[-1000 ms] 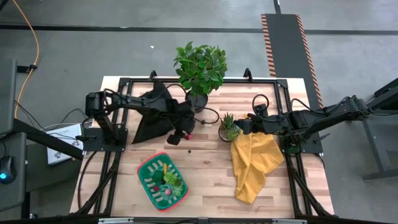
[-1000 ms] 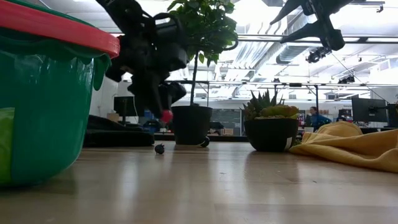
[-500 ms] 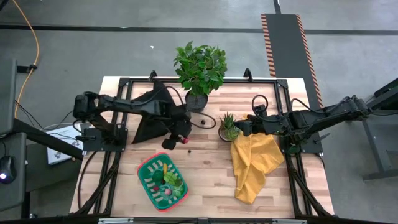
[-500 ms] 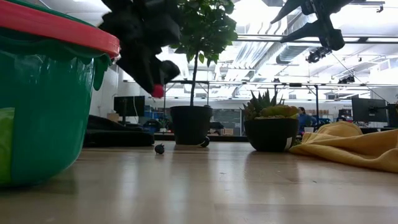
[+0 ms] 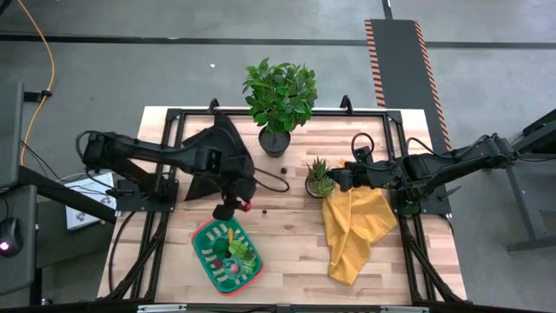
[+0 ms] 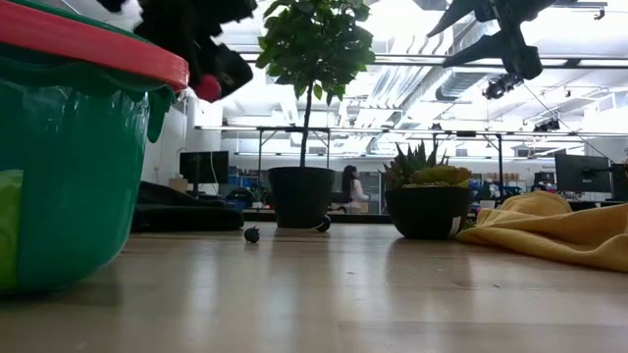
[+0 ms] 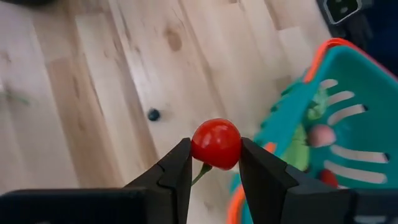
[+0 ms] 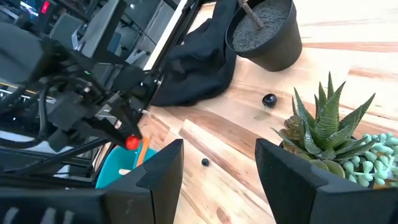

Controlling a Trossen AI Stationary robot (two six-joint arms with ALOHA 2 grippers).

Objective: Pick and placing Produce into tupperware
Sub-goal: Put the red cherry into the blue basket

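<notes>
A red cherry tomato point(image 7: 216, 144) is clamped between the left gripper point(image 7: 214, 163) fingers, hovering at the green tupperware's point(image 5: 206, 236) twelve o'clock rim. At three o'clock, the right gripper point(image 8: 219, 163) waits, fingers apart, beside the spiky potted plant point(image 5: 319, 176).

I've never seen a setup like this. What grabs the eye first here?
Probably the small red tomato pinched in the left gripper, held in the air just beside the green container with the red rim, which already holds other toy produce. Next, the bright yellow cloth spread on the table's right side, where the right gripper hangs open near a small spiky potted plant.
</notes>
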